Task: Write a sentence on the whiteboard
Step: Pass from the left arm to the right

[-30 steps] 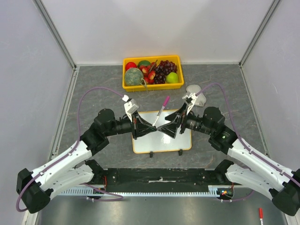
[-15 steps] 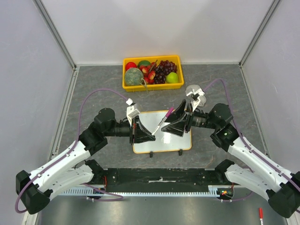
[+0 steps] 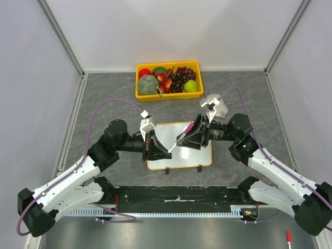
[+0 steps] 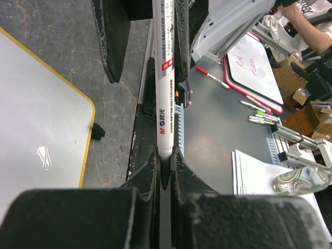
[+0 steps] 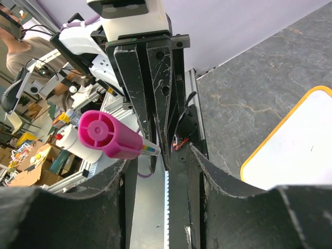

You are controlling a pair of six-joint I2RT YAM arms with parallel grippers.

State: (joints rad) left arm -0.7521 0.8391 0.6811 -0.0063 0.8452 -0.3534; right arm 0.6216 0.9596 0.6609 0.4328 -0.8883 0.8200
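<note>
The whiteboard [image 3: 181,155] lies flat between the two arms, white with a yellow-orange rim; its corner shows in the left wrist view [image 4: 41,119] and the right wrist view [image 5: 303,140]. No sentence shows on the parts of it I can see. My left gripper [image 3: 168,151] [image 4: 164,153] is shut on the tip end of a white marker [image 3: 175,143] [image 4: 165,78]. The marker's pink cap [image 3: 189,127] [image 5: 106,135] points into my right gripper [image 3: 180,140] [image 5: 158,158]. Its jaws stand apart around the cap end, the cap close to one finger.
A yellow tray [image 3: 139,96] of fruit stands at the back of the table. A white object [image 3: 215,101] lies behind the right wrist. Two black clips [image 3: 167,170] sit at the board's near edge. A red pen [image 3: 288,237] lies off the table, bottom right.
My right gripper has moved up a little at the marker's capped end and its jaws have narrowed. The left gripper has tilted the marker down toward it, still holding it.
</note>
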